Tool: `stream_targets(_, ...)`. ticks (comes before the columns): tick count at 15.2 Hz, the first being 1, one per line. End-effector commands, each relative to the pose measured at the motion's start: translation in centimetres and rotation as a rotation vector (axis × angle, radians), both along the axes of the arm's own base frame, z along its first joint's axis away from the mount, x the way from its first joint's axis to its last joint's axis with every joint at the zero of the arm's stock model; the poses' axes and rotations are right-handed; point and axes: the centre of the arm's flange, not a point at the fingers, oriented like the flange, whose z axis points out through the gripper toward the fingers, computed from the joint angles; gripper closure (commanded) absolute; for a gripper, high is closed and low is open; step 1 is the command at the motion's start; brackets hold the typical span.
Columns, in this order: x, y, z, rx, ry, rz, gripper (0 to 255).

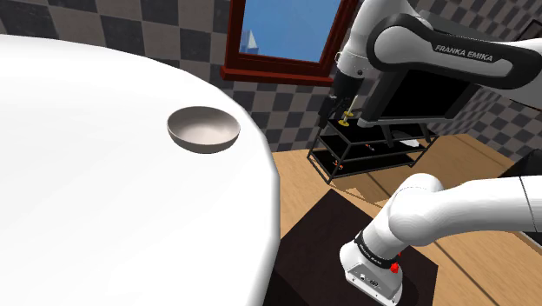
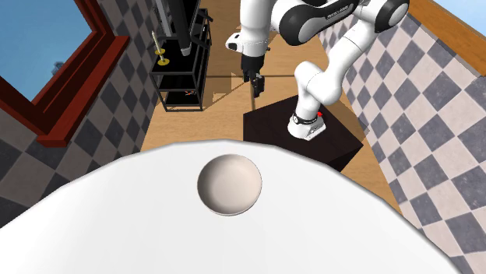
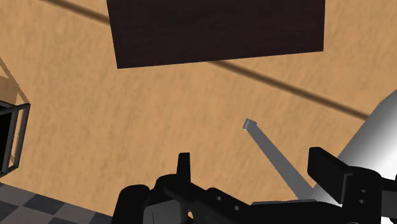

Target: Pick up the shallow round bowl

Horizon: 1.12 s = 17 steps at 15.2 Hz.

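The shallow round bowl (image 1: 203, 129) (image 2: 229, 184) is pale grey and stands upright near the rim of the big white round table (image 1: 104, 200) (image 2: 234, 241). My black gripper (image 1: 333, 109) (image 2: 255, 82) (image 3: 254, 167) hangs off the table over the wooden floor, well apart from the bowl. It points downward. In the wrist view its fingers (image 3: 183, 167) stand wide apart with nothing between them, and bare floor lies below.
The dark box stand (image 1: 339, 252) (image 2: 300, 136) (image 3: 216, 32) sits on the wooden floor (image 3: 127, 114) beside the table. A black shelf rack (image 1: 365, 149) (image 2: 183, 70) stands by the checkered wall under a red-framed window (image 1: 278, 35).
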Motion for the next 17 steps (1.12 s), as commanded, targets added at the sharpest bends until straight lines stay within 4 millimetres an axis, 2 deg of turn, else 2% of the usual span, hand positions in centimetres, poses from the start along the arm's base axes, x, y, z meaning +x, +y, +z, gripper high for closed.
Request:
stream_targets(1, 0.0, 0.0, 0.0, 0.0, 0.0, 0.0, 0)
stream_targets(17, 14.6, 13.7, 0.2, 0.065, -0.034, -0.034, 0)
